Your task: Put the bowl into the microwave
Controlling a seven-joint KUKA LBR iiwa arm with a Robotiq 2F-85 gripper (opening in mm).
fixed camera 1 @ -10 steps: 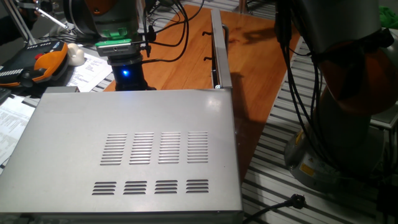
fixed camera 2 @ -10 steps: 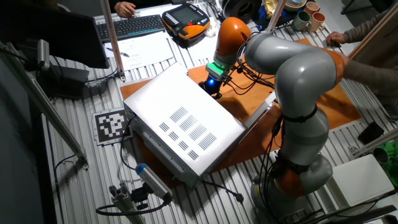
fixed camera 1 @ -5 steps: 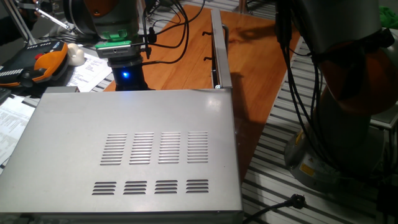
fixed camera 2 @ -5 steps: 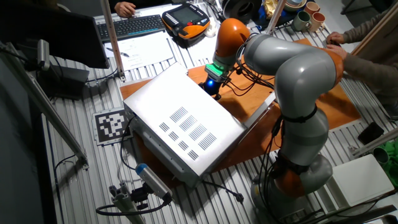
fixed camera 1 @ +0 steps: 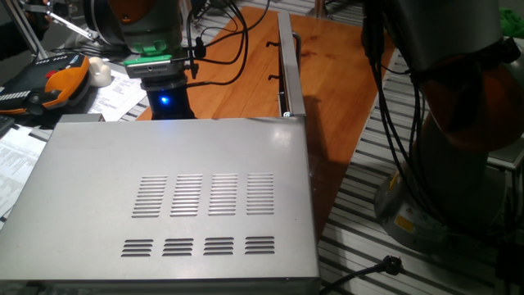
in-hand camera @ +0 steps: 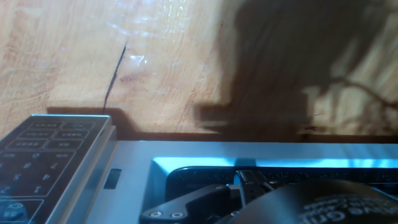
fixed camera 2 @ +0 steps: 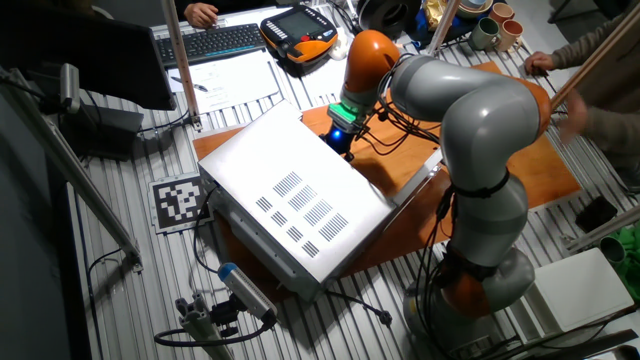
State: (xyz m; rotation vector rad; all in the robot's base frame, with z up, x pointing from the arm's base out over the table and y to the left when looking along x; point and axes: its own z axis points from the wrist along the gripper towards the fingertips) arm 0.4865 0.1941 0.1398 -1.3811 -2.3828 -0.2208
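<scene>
The microwave (fixed camera 1: 176, 197) is a large silver-grey box with vent slots on top. Its hinged door (fixed camera 1: 284, 61) stands open, seen edge-on; it also shows in the other fixed view (fixed camera 2: 418, 182). The arm's hand, with a green ring and blue light (fixed camera 1: 164, 98), hangs just beyond the microwave's front, and the fingers are hidden behind the box. In the other fixed view the hand (fixed camera 2: 340, 128) sits at the microwave's far edge. The hand view shows the keypad (in-hand camera: 43, 149) and the lit cavity opening (in-hand camera: 261, 169) from above. The bowl is not in view.
A white rounded lump (fixed camera 1: 99, 71) and an orange-black pendant (fixed camera 1: 49, 84) lie on papers at the far left. Several mugs (fixed camera 2: 490, 28) stand at the back of the wooden board (fixed camera 2: 520, 150). A person's arm (fixed camera 2: 590, 50) reaches in at the right. Cables hang by the arm's base.
The hand has barely moved. The person's hand at the right has moved. The microwave and door are unmoved.
</scene>
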